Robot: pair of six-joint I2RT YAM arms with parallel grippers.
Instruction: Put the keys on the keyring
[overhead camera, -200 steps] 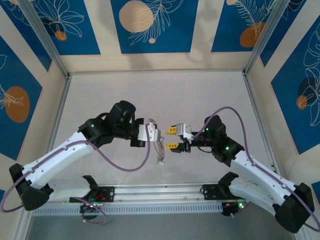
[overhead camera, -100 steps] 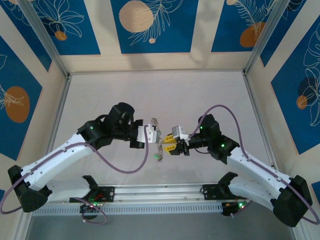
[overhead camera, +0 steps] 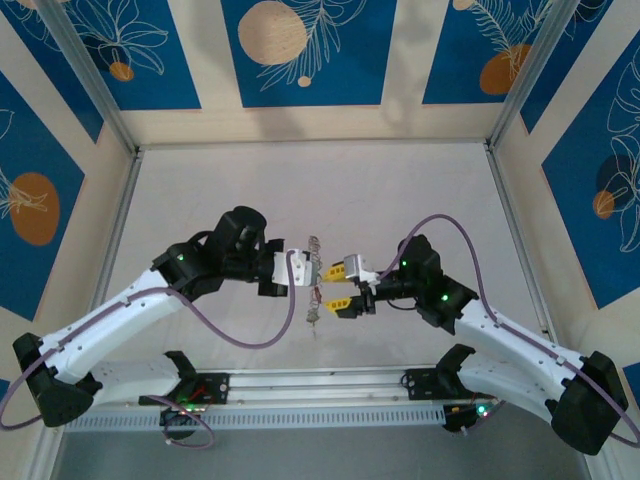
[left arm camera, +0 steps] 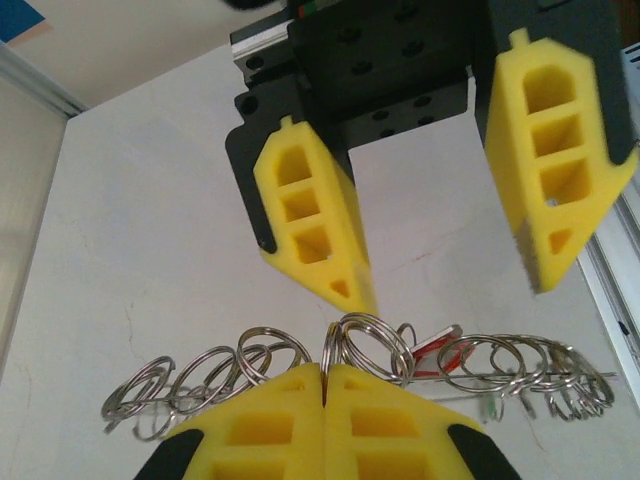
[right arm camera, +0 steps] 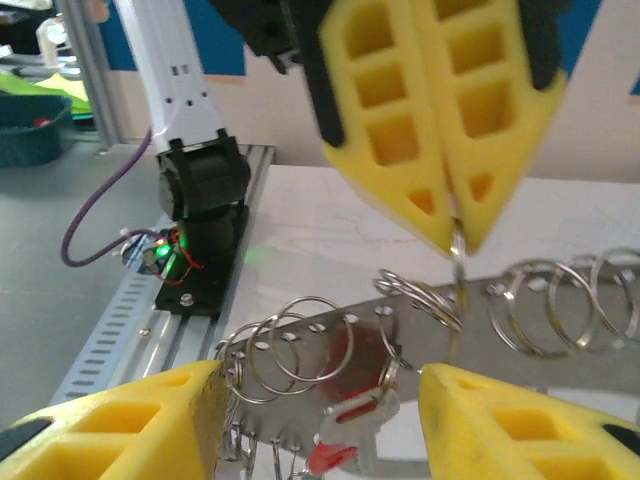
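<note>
right gripper (overhead camera: 337, 285) has moved in from 3 o'clock toward the left gripper (overhead camera: 310, 268) over the last second. its jaws narrowed on the way and now stand apart again, gripping nothing we can see. left jaws are together, clamped on the keyring (left arm camera: 340, 345), held above the table (overhead camera: 400, 190) just 6 o'clock of centre. keys (overhead camera: 314, 318) hang off it among a string of small rings (left arm camera: 215, 375). one red tag (left arm camera: 435, 348) sits at 6 o'clock of the pinch, between the open right jaws. we read this as a let-go or a missed pinch. whether a key went on, we cannot tell. a fresh grab at the red-tagged key looks due.
</note>
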